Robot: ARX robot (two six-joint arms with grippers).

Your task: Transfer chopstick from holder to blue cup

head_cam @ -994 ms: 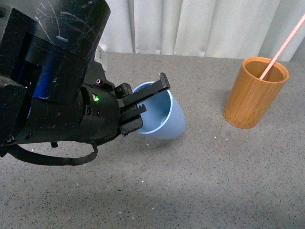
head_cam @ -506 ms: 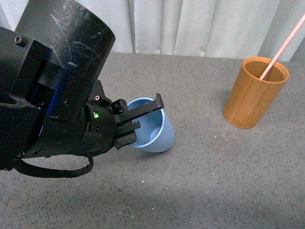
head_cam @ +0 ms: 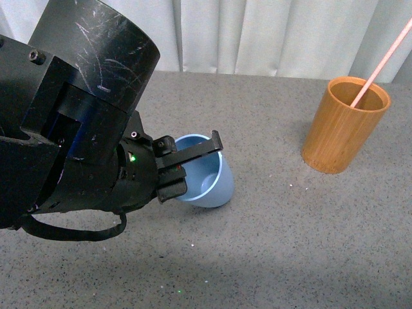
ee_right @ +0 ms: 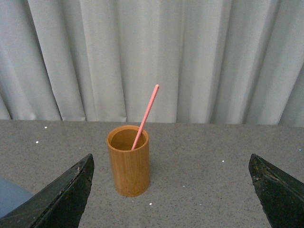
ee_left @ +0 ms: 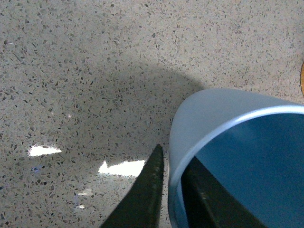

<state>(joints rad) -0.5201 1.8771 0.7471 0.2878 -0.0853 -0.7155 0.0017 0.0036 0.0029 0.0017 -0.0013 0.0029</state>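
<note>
The light blue cup [head_cam: 209, 180] sits tilted on the grey table, its mouth toward me. My left gripper [head_cam: 187, 164] is shut on its rim, one finger inside and one outside; the left wrist view shows the rim [ee_left: 190, 156] pinched between the dark fingers [ee_left: 147, 190]. The orange-brown bamboo holder [head_cam: 344, 125] stands upright at the right. The pink-red chopstick [head_cam: 380, 64] leans in it, top running out of view. In the right wrist view the holder [ee_right: 129, 161] and chopstick [ee_right: 145, 116] stand ahead of my open, empty right gripper [ee_right: 173, 190], left of its centre.
White curtains [head_cam: 270, 32] hang behind the table's far edge. The speckled grey tabletop [head_cam: 277, 244] stretches between cup and holder. My bulky left arm [head_cam: 71, 129] fills the left of the front view.
My left gripper has carried the blue cup down and slightly toward me; the cup now stands less tilted. Holder and chopstick have not moved.
</note>
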